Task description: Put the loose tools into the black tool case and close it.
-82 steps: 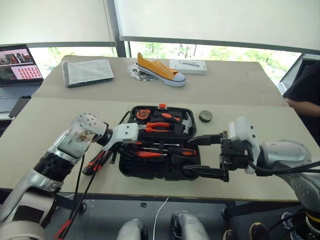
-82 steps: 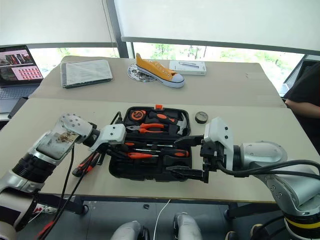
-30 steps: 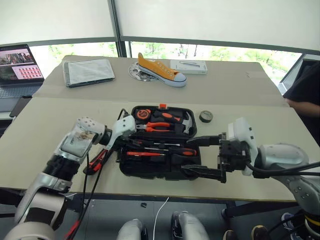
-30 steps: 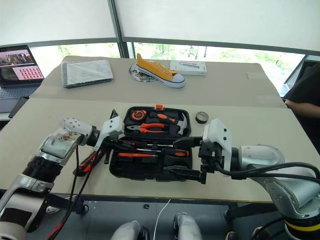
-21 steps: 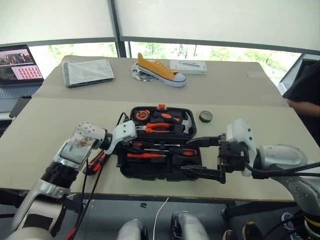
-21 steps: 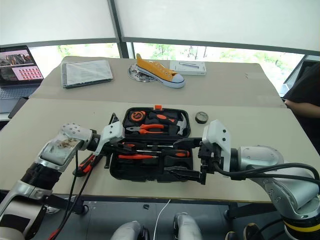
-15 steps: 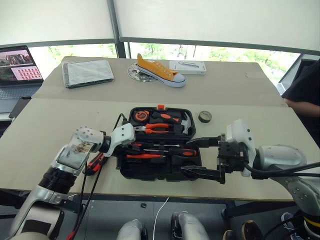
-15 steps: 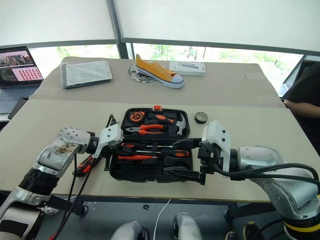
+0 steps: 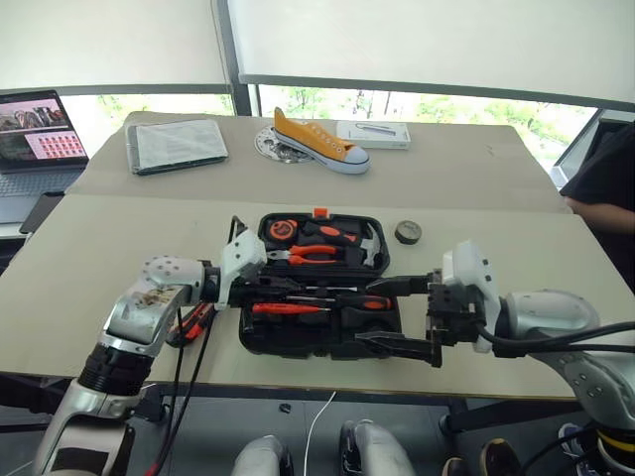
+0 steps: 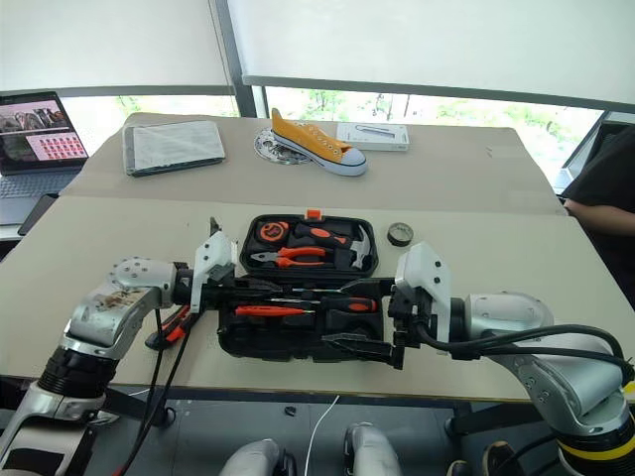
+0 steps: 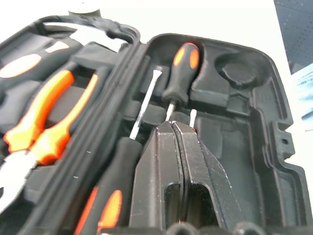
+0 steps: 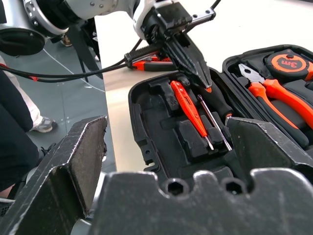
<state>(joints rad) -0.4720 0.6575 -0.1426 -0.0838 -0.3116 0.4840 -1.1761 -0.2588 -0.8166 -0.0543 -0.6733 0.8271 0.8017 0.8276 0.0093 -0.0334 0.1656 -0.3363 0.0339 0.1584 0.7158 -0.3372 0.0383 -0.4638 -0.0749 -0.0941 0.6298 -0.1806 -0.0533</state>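
The black tool case (image 9: 317,297) lies open on the table (image 9: 496,198). Left gripper (image 12: 203,78), fingers pressed together and empty, hangs over the case's near half above an orange screwdriver (image 9: 288,307). Right gripper (image 9: 397,315), jaws spread wide and empty, sits at the case's right edge.

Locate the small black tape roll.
The small black tape roll sits on the table just right of the open black tool case, beyond the right gripper.

Slim orange screwdriver (image 11: 192,116) mostly behind the left gripper (image 11: 172,125)
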